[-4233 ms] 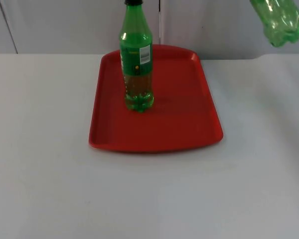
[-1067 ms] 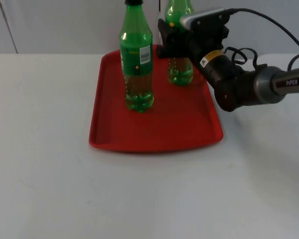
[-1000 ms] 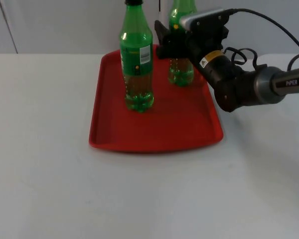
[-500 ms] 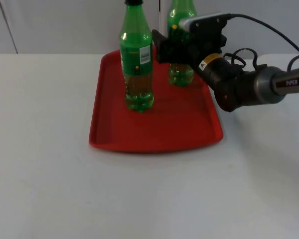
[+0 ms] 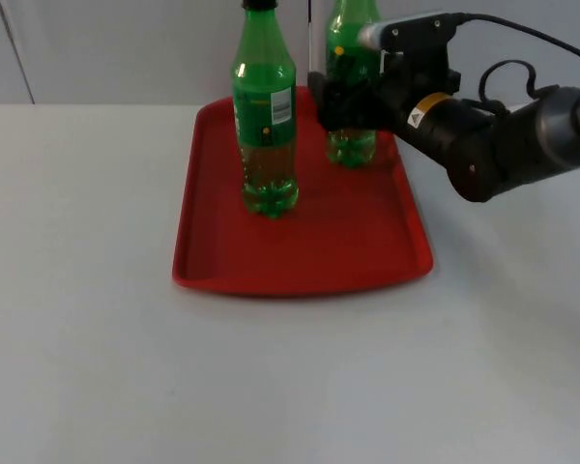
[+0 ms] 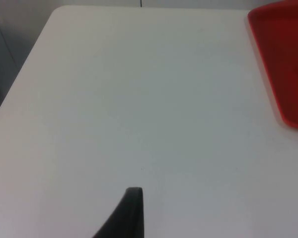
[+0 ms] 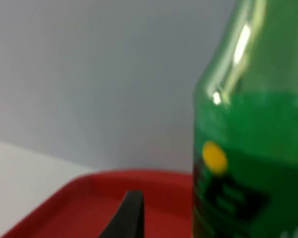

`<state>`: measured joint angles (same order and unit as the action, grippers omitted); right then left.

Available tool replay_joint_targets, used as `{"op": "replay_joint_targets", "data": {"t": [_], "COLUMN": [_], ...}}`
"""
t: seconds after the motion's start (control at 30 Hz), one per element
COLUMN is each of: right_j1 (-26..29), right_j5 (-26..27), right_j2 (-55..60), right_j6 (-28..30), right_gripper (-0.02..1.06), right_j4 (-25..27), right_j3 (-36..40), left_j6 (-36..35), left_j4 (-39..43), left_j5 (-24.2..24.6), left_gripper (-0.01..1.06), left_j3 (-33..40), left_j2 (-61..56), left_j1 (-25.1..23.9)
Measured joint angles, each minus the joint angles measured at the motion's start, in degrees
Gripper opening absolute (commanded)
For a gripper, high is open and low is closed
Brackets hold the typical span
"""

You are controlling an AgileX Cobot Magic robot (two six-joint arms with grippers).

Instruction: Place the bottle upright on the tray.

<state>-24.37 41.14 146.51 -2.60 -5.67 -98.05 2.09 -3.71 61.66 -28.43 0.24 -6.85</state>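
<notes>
Two green bottles stand upright on the red tray. The labelled one is toward the tray's left. The second bottle stands at the tray's far right corner. My right gripper is level with the second bottle's middle, fingers open on either side and not squeezing it. In the right wrist view that bottle looms close beside one black fingertip, with the tray beneath. The left arm waits off to the left; its fingertip hangs over bare table.
The tray's front half holds nothing. White table lies all around it, and the grey partition wall runs just behind the tray. The tray's edge shows in the left wrist view.
The right gripper brought the second bottle in, stood it on the tray, spread its fingers and has drawn back slightly to the right. The bottle stays standing.
</notes>
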Motion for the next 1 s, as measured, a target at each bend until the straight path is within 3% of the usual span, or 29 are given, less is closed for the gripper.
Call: {"op": "replay_joint_targets", "data": {"t": [0.57,0.7,0.73,0.9,1.0], "right_j1": [-2.21,-2.21,-2.21,-2.21,-2.21], "right_j5": [-14.03,-22.85,-22.85,-39.04,-43.80], "right_j2": [-26.05,-34.67,-34.67,-43.31,-45.98], "right_j6": [-1.23,-2.27,-2.27,-2.36,-2.36], "right_gripper": [0.92,0.92,0.92,0.92,0.92], "right_j4": [1.32,1.54,1.54,1.54,1.54], "right_j3": [30.67,35.38,35.38,36.11,36.11], "left_j6": [0.00,0.00,0.00,0.00,0.00], "left_j4": [0.00,0.00,0.00,0.00,0.00], "left_j5": [0.00,0.00,0.00,0.00,0.00], "left_gripper": [1.05,1.05,1.05,1.05,1.05], "left_j3": [0.00,0.00,0.00,0.00,0.00], "left_j2": [0.00,0.00,0.00,0.00,0.00], "left_j1": [0.00,0.00,0.00,0.00,0.00]}}
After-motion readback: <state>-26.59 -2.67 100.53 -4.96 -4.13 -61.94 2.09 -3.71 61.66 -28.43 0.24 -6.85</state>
